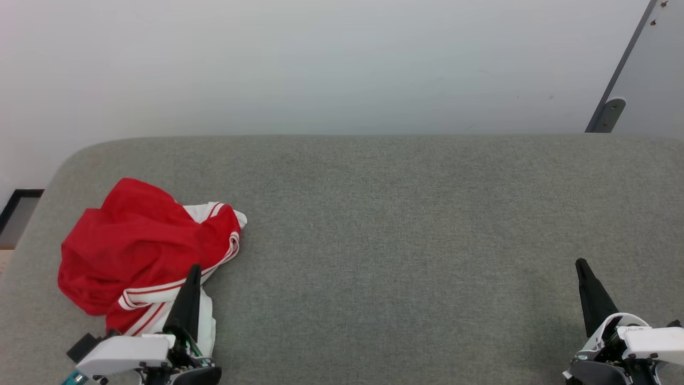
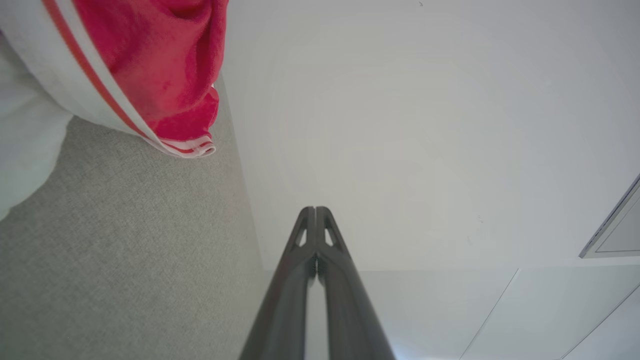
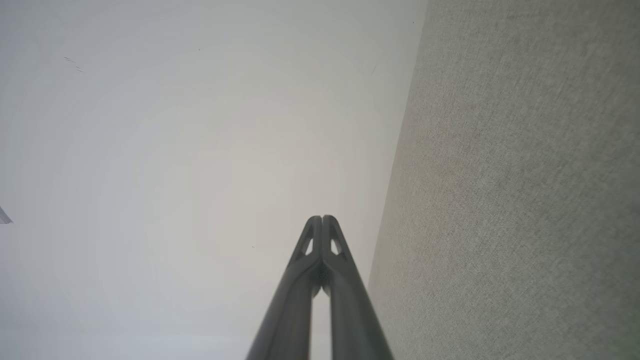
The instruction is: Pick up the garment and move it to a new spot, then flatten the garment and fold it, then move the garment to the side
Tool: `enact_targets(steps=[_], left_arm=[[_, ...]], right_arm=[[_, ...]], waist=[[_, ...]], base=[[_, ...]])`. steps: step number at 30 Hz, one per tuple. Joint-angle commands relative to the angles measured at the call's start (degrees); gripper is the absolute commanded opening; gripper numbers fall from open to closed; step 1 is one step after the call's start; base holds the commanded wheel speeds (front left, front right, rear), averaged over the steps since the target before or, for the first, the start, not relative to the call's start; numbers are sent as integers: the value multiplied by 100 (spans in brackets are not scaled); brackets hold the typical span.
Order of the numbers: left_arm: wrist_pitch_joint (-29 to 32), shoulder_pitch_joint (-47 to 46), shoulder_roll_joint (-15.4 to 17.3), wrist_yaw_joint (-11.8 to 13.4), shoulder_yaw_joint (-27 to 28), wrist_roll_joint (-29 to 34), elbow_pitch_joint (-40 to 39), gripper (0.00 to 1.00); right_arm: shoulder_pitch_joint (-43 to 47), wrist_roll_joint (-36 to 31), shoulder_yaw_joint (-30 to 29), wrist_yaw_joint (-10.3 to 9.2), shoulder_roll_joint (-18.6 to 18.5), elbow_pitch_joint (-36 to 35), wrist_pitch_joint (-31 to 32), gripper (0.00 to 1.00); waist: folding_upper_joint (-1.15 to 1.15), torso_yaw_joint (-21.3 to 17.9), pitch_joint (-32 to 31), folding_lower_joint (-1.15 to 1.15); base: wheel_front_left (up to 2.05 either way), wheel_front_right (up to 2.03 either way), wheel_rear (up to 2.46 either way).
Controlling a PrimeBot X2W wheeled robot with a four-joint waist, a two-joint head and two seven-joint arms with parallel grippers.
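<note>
One crumpled garment (image 1: pixel 133 240) (long axis unclear) shows striped trim slanting near-left to far-right; left gripper (image 1: pixel 194 268) and right gripper (image 1: pixel 580 263) are closed, empty.

garment (image 1: pixel 139 240) at table's (image 1: pixel 406 224) left

I count one garment (image 1: pixel 133 240), a single red and white heap, lying on one grey cloth-covered surface (image 1: pixel 401 224). There are two grippers, the left gripper (image 1: pixel 194 267) and the right gripper (image 1: pixel 580 262). Each has two long dark fingers (image 2: pixel 350 310), so four fingers in all. At the far right there is one grey panel (image 1: pixel 652 75), with one rounded bracket (image 1: pixel 609 113) at its foot. At the left edge I see one dark frame (image 1: pixel 18 200).
</note>
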Motion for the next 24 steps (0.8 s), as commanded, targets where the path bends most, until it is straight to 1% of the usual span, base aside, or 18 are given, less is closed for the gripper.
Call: enact_targets(steps=[1, 2, 3, 7, 15, 19, 24], left_arm=[[8, -55, -1, 0, 8, 12, -2, 0], [8, -55, -1, 0, 8, 12, 0, 0], [0, 0, 0, 0, 0, 0, -1, 100], [-2, 153, -45, 1, -13, 0, 183, 100], [-174, -53, 12, 1, -37, 168, 206, 100], [-310, -142, 95, 1, -108, 391, 238, 100], [-476, -256, 210, 32, -248, 901, 292, 100]], right_arm=[[-14, 11, 20, -7, 14, -4, 0, 0], [-14, 11, 20, -7, 14, -4, 0, 0], [0, 0, 0, 0, 0, 0, 0, 100], [121, 1, -5, 0, 15, 183, -2, 100], [-124, -38, 70, 0, -12, 285, -115, 100], [-240, -189, 158, -1, -59, 379, -238, 100], [-372, -541, 331, -1, -182, 520, -439, 100]], waist=[[0, 0, 0, 0], [0, 0, 0, 0], [0, 0, 0, 0], [0, 0, 0, 0], [0, 1, 1, 0], [0, -1, -3, 0], [0, 9, -7, 0]], base=[[0, 0, 0], [0, 0, 0], [0, 0, 0], [0, 0, 0], [0, 0, 0], [0, 0, 0], [0, 0, 0]])
